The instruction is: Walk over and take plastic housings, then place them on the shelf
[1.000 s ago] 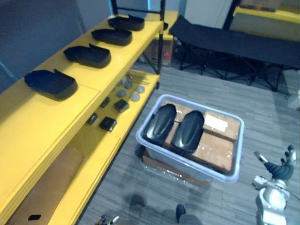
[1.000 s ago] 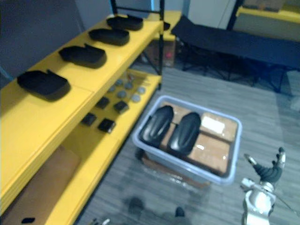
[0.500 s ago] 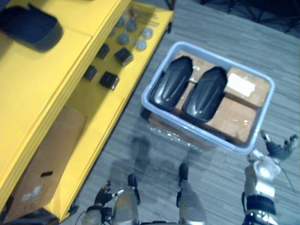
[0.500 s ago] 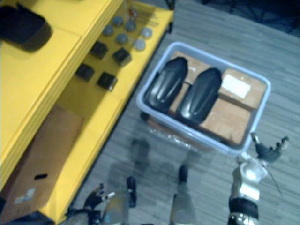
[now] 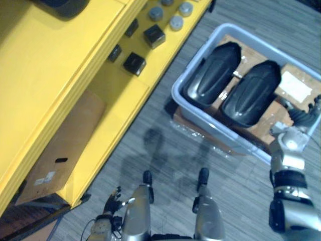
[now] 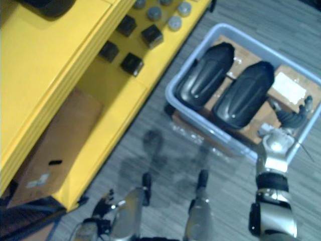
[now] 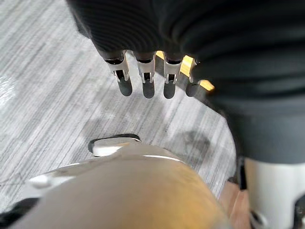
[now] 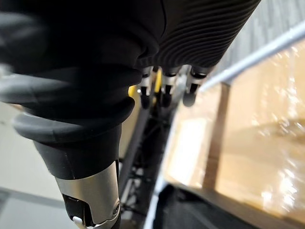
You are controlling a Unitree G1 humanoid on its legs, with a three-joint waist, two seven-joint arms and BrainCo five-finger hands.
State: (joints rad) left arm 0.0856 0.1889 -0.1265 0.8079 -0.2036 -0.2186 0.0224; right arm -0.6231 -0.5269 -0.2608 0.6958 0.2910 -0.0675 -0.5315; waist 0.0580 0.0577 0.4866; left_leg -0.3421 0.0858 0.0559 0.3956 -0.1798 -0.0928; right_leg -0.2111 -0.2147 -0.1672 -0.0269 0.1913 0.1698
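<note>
Right hand (image 5: 302,118) now over bin (image 5: 210,125), beside housings (image 5: 251,95)

Bright light gleams on glossy black plastic housings (image 5: 249,100) beside my right hand (image 6: 290,119), glaring off brown cardboard (image 8: 257,143) past it.

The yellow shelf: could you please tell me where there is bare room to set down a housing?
The yellow shelf's top board is bare from the black plastic housing at its far end to the near end. The lower board is crowded farther off with small black blocks and grey discs, free only nearer, toward the brown cardboard.
</note>
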